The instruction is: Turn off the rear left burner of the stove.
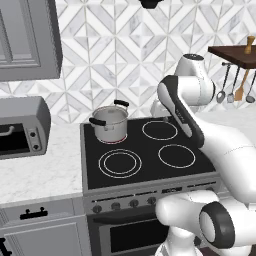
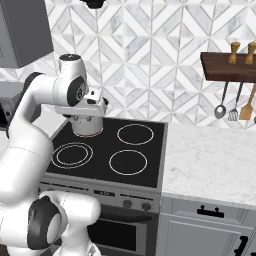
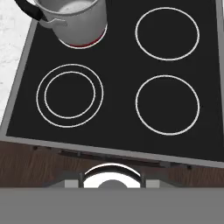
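Note:
The stove (image 1: 145,150) is a black glass cooktop with four ring marks, seen from above in the hand view (image 3: 118,87). Its rear left burner (image 3: 83,44) shows as a thin reddish arc under a steel pot (image 3: 72,15) with black handles (image 1: 110,124). My gripper (image 2: 89,116) hangs above the cooktop's middle, in front of the pot in the right base view, and its fingers are open. A row of small dark knobs (image 1: 116,205) runs along the grey steel front (image 2: 127,203).
A grey toaster oven (image 1: 22,127) stands on the marble counter (image 1: 40,170) to the left. On the right, a wooden shelf (image 2: 230,67) carries hanging utensils (image 2: 232,102) above more counter (image 2: 210,160). The double white ring (image 1: 120,162) is front left.

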Robot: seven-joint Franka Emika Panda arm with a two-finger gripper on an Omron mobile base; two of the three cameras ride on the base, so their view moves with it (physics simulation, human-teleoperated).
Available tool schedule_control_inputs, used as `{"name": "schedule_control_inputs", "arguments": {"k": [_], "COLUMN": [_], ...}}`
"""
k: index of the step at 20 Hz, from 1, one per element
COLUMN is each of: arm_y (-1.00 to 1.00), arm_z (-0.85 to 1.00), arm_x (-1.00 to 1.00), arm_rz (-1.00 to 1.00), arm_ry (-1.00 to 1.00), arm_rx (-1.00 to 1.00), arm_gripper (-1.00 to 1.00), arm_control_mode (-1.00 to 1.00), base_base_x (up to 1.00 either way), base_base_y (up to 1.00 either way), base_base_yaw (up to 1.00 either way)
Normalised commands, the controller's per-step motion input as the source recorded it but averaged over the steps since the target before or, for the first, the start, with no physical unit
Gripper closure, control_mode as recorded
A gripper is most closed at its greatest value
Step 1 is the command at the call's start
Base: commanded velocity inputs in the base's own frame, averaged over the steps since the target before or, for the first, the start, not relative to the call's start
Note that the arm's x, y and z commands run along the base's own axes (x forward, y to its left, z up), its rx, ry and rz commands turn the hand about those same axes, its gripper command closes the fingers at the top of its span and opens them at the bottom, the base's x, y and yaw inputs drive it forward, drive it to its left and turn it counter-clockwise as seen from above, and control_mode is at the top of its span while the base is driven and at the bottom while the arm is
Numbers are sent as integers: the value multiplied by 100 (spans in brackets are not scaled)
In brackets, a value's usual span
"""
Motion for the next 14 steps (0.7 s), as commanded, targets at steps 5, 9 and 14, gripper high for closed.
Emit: {"name": "schedule_control_inputs", "arguments": {"k": [5, 9, 14], "arm_y": [26, 58, 61], "arm_z": [-6, -29, -34], "arm_x": [-52, -99, -100], "arm_rz": [4, 21, 21], "arm_ry": [-5, -6, -8], "arm_rx": [-2, -9, -11], "arm_gripper": [-100, -100, -100], "arm_control_mode": [-100, -100, -100], "base_base_x": [0, 0, 0], "base_base_y": [0, 0, 0], "base_base_yaw": [0, 0, 0]}}
